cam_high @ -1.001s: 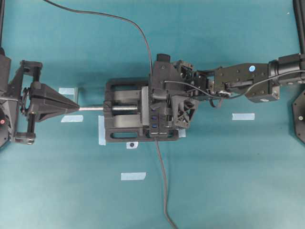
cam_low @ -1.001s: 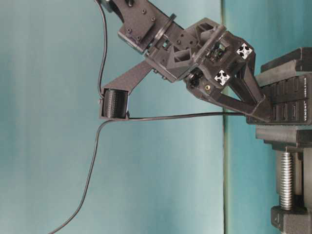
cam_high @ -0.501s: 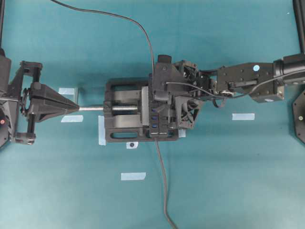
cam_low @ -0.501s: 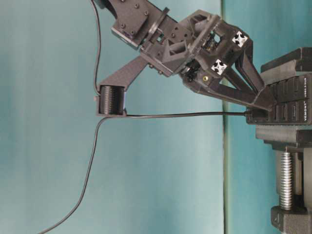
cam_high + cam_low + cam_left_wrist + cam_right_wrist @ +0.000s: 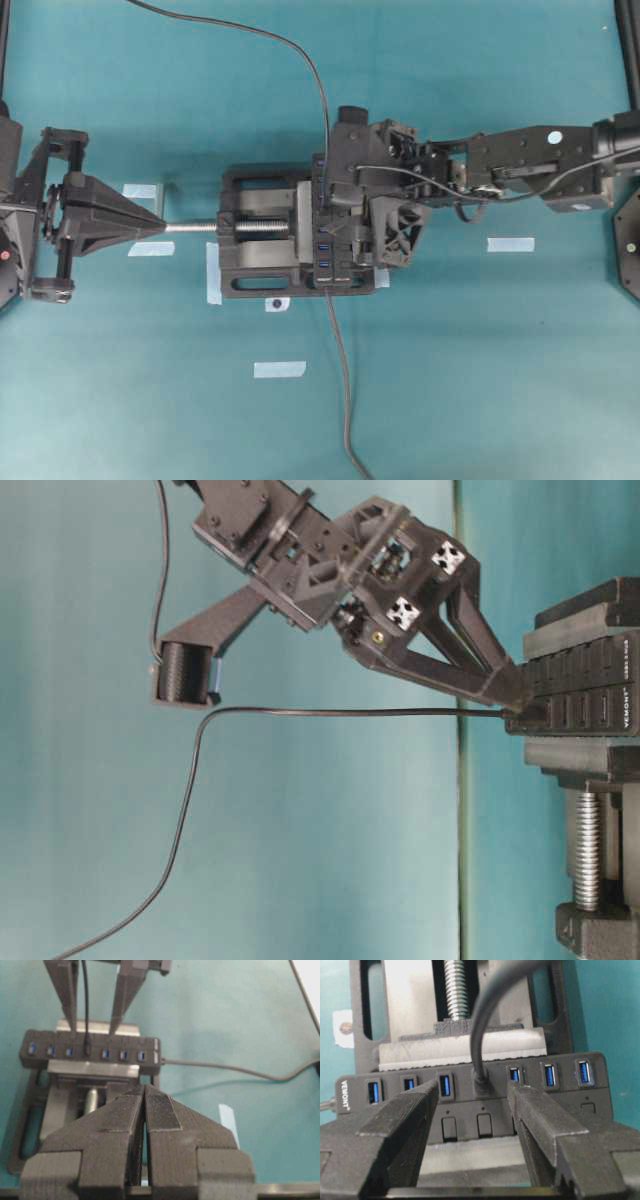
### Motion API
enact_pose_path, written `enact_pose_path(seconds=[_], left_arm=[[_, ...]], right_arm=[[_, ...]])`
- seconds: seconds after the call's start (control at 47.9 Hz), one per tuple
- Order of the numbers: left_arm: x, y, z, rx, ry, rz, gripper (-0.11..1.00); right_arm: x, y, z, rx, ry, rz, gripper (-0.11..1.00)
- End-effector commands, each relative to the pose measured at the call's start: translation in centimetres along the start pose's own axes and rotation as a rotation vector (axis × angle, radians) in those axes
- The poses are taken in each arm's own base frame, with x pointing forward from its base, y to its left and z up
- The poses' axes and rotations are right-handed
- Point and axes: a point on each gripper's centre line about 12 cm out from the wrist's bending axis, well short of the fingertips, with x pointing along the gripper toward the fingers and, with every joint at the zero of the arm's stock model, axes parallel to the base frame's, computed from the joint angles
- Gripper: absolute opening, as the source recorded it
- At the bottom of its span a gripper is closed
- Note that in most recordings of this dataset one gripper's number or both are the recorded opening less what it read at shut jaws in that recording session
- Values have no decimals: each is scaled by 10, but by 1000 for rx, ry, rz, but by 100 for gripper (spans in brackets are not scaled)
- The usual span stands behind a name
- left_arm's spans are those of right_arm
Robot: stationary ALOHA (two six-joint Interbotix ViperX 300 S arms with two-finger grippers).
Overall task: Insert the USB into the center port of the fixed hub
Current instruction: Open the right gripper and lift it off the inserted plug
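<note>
The fixed hub (image 5: 470, 1091) is a long black strip of blue ports, clamped in the vise. The USB (image 5: 481, 1082) sits plugged in the center port, which it hides, and its thin cable (image 5: 485, 1020) arcs away. My right gripper (image 5: 472, 1089) is open, one finger on each side of the plug and not touching it. In the table-level view its fingertips (image 5: 512, 692) rest at the hub's (image 5: 585, 695) edge, just above the cable (image 5: 350, 712). My left gripper (image 5: 145, 1091) is shut and empty, pointing at the vise screw (image 5: 195, 228) from the far left.
The black screw vise (image 5: 255, 250) holds the hub (image 5: 325, 265) mid-table. The hub's own grey cable (image 5: 342, 380) runs toward the front edge. The USB cable (image 5: 290, 50) trails off the back edge. Tape strips (image 5: 510, 244) (image 5: 279, 369) lie on the teal surface.
The right gripper has tipped up and drawn back from the hub, its wrist rising. The USB stays in the port with its cable level. The left arm has not moved.
</note>
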Motion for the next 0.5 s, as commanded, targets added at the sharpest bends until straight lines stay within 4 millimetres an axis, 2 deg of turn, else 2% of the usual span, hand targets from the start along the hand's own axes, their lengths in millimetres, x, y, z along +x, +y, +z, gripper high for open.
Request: enact_pose_path(seconds=[0.0, 0.48], left_arm=[[0, -1, 6, 2, -20, -2, 0], [0, -1, 5, 2, -21, -2, 0]], right_arm=[[-15, 2, 10, -3, -49, 4, 71], [-38, 2, 7, -11, -110, 4, 71]])
